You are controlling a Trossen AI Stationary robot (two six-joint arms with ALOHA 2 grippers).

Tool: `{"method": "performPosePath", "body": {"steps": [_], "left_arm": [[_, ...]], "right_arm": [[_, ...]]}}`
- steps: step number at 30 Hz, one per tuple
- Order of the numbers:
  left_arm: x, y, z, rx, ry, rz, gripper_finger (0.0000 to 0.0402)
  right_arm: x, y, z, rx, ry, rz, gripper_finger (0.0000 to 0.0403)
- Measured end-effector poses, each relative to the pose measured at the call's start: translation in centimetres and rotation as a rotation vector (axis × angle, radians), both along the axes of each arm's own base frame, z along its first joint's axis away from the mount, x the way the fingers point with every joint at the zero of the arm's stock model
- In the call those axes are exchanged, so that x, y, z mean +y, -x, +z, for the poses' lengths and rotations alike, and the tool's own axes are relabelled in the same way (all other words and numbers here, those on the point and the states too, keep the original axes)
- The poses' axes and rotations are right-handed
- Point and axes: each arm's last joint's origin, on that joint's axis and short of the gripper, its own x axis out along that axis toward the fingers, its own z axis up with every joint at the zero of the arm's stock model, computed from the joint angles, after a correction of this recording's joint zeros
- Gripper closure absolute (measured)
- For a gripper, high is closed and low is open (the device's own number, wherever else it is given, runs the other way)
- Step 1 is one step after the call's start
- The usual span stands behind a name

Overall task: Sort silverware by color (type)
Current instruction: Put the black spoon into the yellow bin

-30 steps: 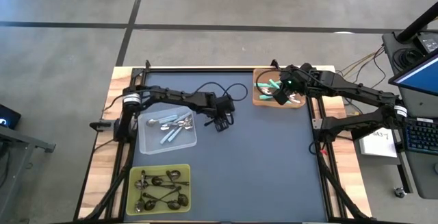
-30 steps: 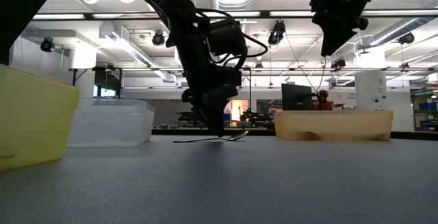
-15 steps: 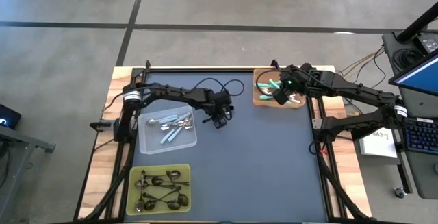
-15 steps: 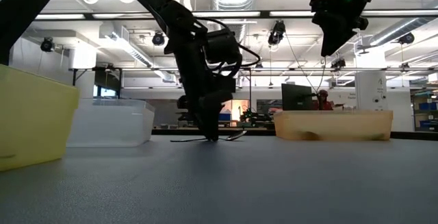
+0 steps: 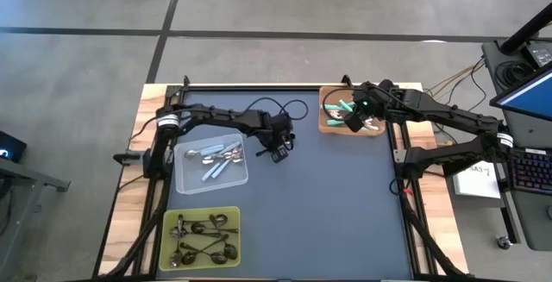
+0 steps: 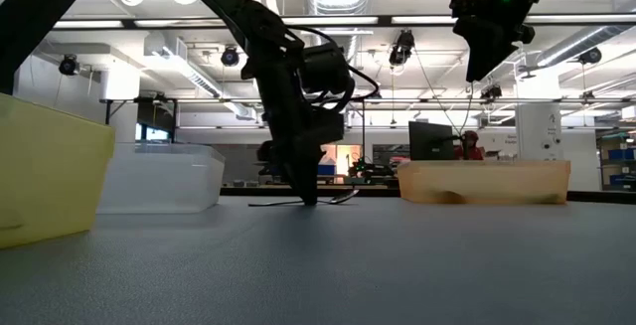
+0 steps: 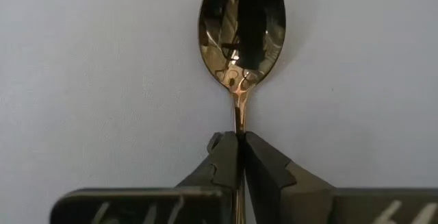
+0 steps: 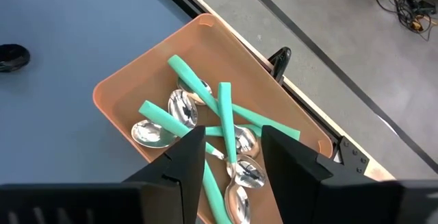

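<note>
Left pincer [image 7: 239, 157] clamps the dark metal spoon [image 7: 241, 29] flat on the table [image 5: 328, 196], frame centre. Thin handle could slip on lifting! Right pincer [image 8: 233, 157], partly open, hovers over the orange tray [image 8: 123, 87].

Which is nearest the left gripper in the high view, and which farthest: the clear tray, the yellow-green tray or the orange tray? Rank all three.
1. Clear tray: just to the left gripper's left, nearest.
2. Orange tray: to its right at the table's far edge, under the right gripper.
3. Yellow-green tray: near left corner, farthest.
</note>
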Motion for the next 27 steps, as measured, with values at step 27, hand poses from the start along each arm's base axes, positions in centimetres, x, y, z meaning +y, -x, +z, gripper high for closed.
{"method": "performPosePath", "body": {"steps": [27], "left_arm": [[-7.9,8.3,18.8,-0.250,0.013,-0.310,0.0401]], "right_arm": [[1.9,4.4,-5.2,-0.365,0.028,-0.120,0.0289]]}}
